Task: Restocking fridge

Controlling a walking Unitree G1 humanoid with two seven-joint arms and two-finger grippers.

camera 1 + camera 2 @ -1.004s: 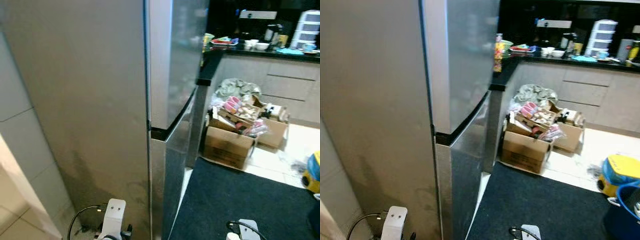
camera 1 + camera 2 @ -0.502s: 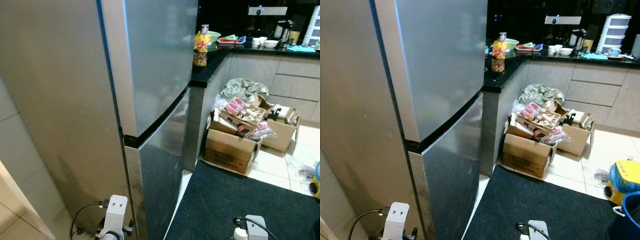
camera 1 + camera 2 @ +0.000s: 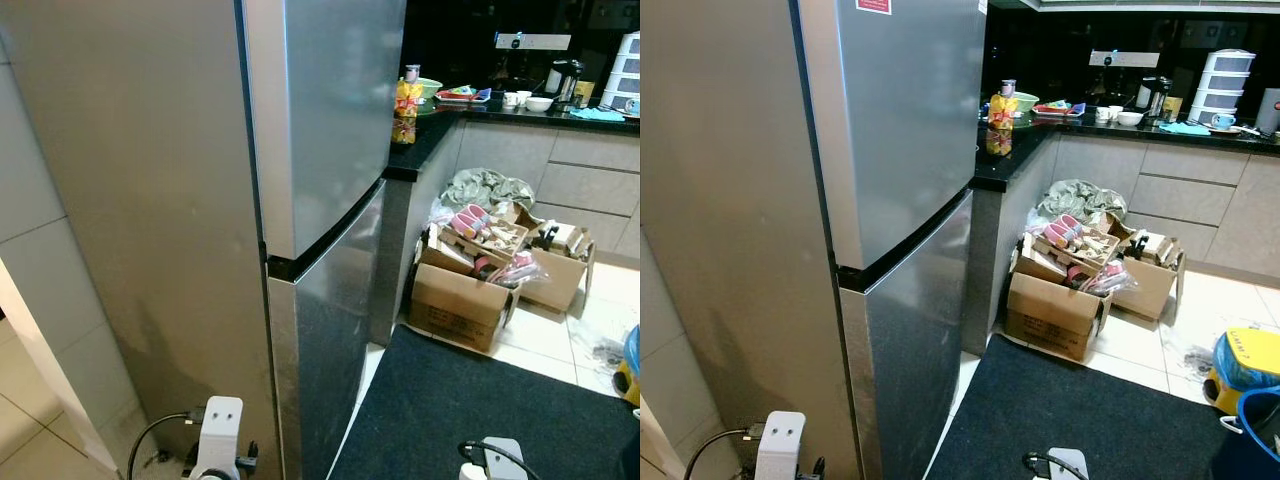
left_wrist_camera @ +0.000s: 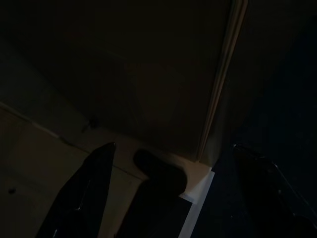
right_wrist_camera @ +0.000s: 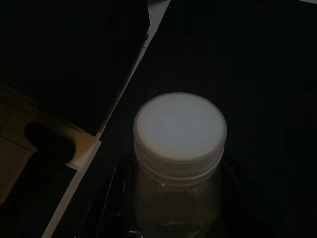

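Two doors, both closed, are making up the front of the tall silver fridge (image 3: 190,200), which is standing at the robot's left with a black band dividing upper door from lower. A small red sticker (image 3: 872,5) is showing near the top of the upper door.

Left gripper (image 4: 173,193): hanging low beside the fridge's base, its two black fingers (image 4: 81,193) spread well apart with nothing between them; the view is very dark.

Right gripper (image 5: 173,218): hanging over the dark mat, its fingers flanking a clear bottle (image 5: 178,198) with a white screw cap (image 5: 180,130); the bottle is sitting between them, cap towards the camera, held.

Dark mat (image 3: 480,400): lying on the pale tiled floor (image 3: 545,330) before the fridge.

Cardboard boxes (image 3: 458,300): standing open beyond the mat, against the grey cabinets (image 3: 585,175), stuffed with mixed packets; a crumpled grey-green cloth (image 3: 485,187) is lying behind them.

Black countertop (image 3: 420,150): adjoining the fridge, carrying a yellow-labelled jar (image 3: 405,100), a green bowl (image 3: 430,85), white cups (image 3: 525,100) and a kettle (image 3: 565,78).

White drawer tower (image 3: 1220,75): standing at the far end of the counter.

Yellow and blue containers (image 3: 1245,375): sitting on the floor at the far right.
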